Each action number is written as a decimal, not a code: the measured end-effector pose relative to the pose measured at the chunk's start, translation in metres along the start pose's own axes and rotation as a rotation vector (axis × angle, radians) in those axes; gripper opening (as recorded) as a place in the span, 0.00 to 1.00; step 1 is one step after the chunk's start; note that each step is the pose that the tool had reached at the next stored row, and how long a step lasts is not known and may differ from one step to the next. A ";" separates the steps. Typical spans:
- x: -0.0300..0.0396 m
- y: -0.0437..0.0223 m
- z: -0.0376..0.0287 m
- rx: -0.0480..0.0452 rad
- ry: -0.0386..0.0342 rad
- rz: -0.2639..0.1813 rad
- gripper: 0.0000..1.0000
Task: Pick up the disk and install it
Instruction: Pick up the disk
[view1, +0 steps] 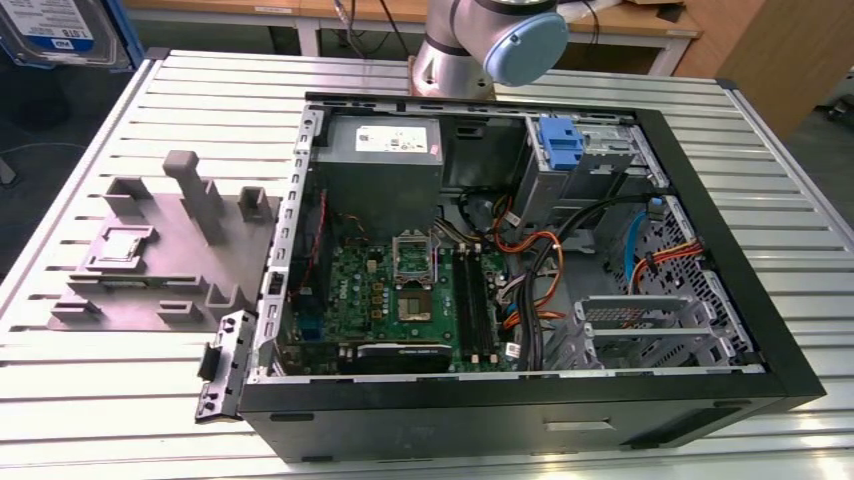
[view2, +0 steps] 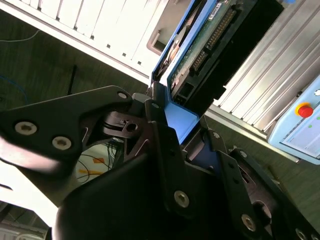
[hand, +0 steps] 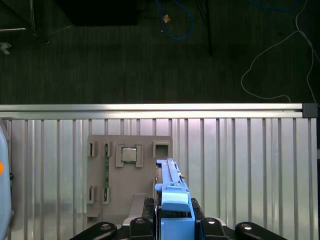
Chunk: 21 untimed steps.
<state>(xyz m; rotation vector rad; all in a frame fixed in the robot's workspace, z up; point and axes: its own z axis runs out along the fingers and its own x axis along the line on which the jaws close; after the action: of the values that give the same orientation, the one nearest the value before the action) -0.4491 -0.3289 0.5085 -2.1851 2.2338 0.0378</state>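
Observation:
The disk (view1: 54, 30) hangs in the air at the far corner on the exterior view's left, showing its white-and-blue label and blue carrier frame. In the first wrist view the disk (hand: 171, 195) stands edge-on over the slatted table, with my gripper (hand: 172, 212) shut on its blue frame. The second wrist view shows the disk (view2: 210, 35) from its circuit-board side, its blue frame clamped between the black fingers (view2: 160, 130). The open computer case (view1: 747, 300) lies far from the disk, toward the exterior view's right.
A grey part holder (view1: 160, 250) with posts lies beside the case on the slatted table (view1: 400, 440); the first wrist view shows the holder (hand: 100, 170) carrying a chip (hand: 129, 155). Inside the case are a blue bracket (view1: 561, 140) on the drive cage, a metal cage (view1: 641, 325), cables and the motherboard (view1: 400, 290).

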 end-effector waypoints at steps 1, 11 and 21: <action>0.0000 0.0000 0.0000 0.0000 0.0000 0.000 0.37; 0.0030 0.0000 -0.0001 0.0000 0.0000 0.000 0.37; 0.0050 -0.0080 -0.0003 -0.0004 0.0000 0.000 0.37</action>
<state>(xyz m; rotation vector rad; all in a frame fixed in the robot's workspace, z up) -0.4412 -0.3340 0.5086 -2.1853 2.2340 0.0384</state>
